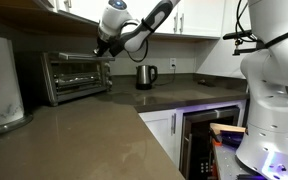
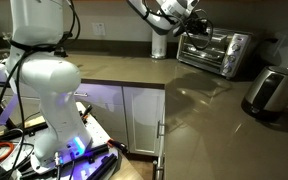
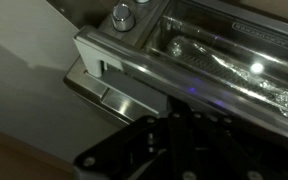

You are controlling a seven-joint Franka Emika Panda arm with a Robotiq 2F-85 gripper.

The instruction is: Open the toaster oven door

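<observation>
The silver toaster oven (image 1: 74,76) stands at the back of the counter, and it shows in both exterior views (image 2: 216,52). Its dark glass door (image 3: 219,60) looks closed, with the bar handle (image 3: 134,72) along its top edge. My gripper (image 1: 105,47) is at the oven's upper front, on the knob side (image 2: 189,27). In the wrist view the dark fingers (image 3: 171,108) come together, with their tips right at the handle bar. I cannot tell whether they clamp the bar. Three knobs (image 3: 121,14) show beside the door.
A small steel kettle (image 1: 145,76) stands on the counter next to the oven. Another rounded metal appliance (image 2: 271,92) sits at the counter's end. A white robot base (image 2: 46,85) stands beside the counter. White cabinets (image 1: 184,18) hang above the oven.
</observation>
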